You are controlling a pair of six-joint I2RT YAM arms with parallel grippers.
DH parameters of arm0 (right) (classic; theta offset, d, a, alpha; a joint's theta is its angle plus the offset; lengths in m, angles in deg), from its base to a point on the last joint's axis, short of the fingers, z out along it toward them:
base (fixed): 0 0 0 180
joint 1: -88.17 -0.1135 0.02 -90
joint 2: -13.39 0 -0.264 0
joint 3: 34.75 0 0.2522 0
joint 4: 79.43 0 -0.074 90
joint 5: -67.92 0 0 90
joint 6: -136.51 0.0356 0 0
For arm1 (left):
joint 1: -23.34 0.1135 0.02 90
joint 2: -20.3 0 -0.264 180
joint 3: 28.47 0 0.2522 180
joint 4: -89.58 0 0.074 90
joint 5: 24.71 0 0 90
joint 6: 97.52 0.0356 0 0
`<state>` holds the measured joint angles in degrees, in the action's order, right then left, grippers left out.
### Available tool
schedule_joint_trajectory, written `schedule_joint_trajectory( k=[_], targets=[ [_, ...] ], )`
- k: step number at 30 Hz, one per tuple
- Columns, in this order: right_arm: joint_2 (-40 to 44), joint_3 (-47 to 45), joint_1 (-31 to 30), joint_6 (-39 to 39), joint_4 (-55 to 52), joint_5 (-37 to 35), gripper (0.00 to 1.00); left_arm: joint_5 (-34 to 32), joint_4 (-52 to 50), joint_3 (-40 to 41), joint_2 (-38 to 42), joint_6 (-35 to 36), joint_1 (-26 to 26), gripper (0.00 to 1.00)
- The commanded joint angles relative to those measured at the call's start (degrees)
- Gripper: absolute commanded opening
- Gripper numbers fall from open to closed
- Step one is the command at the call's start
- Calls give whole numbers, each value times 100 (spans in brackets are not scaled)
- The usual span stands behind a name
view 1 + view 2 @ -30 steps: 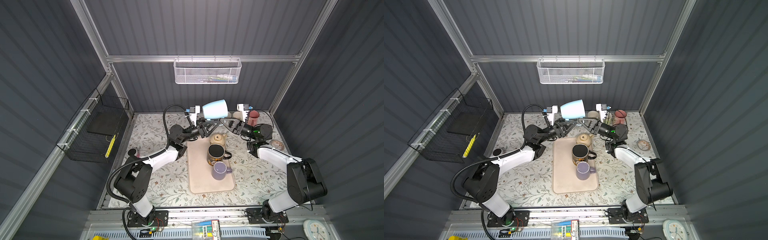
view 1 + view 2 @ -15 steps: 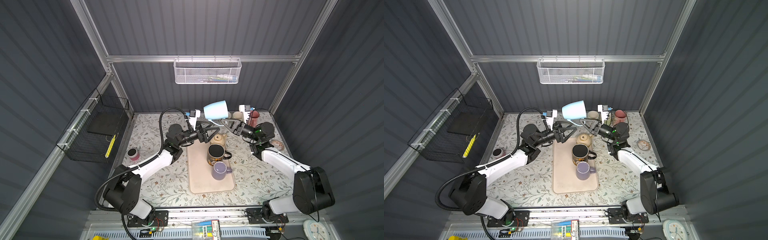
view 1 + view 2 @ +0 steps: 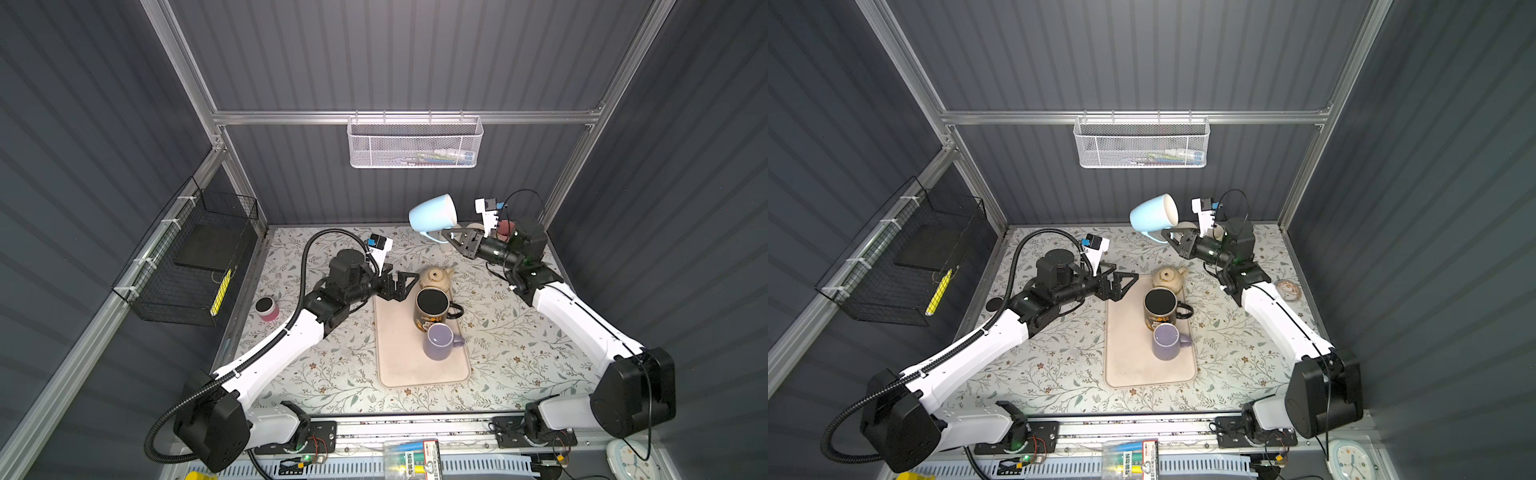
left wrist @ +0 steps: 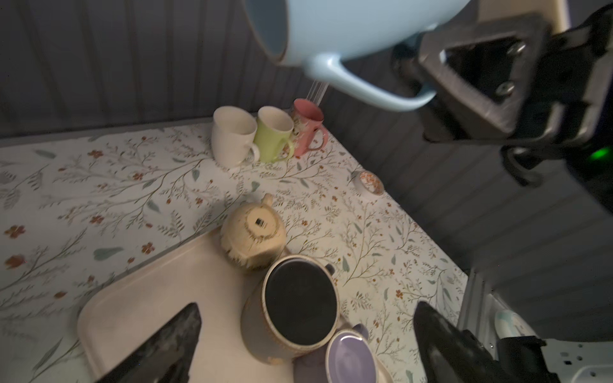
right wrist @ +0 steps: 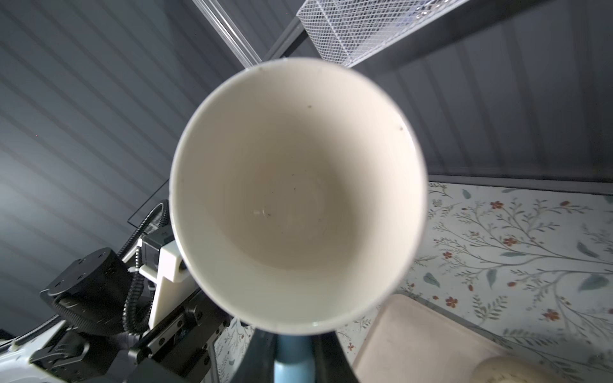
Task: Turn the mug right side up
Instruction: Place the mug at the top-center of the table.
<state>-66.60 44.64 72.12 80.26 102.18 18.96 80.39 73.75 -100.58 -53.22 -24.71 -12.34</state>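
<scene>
right gripper clenched on the handle of the light blue mug. loop is pinched between the fingertips, mug body sits just above and beyond them, lifted well clear of the table. the mug lies roughly on its side, mouth turned back toward that arm's wrist. i'd call it about halfway over. left gripper is released, fingers spread wide with nothing between them. it hovers high above the table, with the teapot just past its fingertips and the dark mug near them. to finish well: roll the right wrist slowly until the rim faces up, then lower onto bare tray or cloth, away from the purple mug. let go only once the base sits flat. a handle pinch is a narrow hold and the heavy body may swing about it, so no jerks. materials: mug looks like glazed ceramic, smooth and probably slippery against the hard black fingers. it is pale blue outside, cream inside with a few dark specks, flaring toward the rim, with a slim curved handle. tray is matte beige with rounded corners and a low lip. teapot is squat, with a mottled cream glaze.
</scene>
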Motion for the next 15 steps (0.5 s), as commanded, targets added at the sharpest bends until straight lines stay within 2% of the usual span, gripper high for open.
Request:
schedule_joint_trajectory(
  k=[1,8,15],
  targets=[
    [-67,613,-111,-1061,-1036,-638,0,-488,-1011,-151,105,323,9,100],
    [-737,1776,-414,-1894,-2709,-1854,0,-913,-1665,-106,268,442,9,100],
    [-1760,3017,-893,-2244,-3724,-3325,0,-1342,-2436,-274,162,509,9,100]
  ],
)
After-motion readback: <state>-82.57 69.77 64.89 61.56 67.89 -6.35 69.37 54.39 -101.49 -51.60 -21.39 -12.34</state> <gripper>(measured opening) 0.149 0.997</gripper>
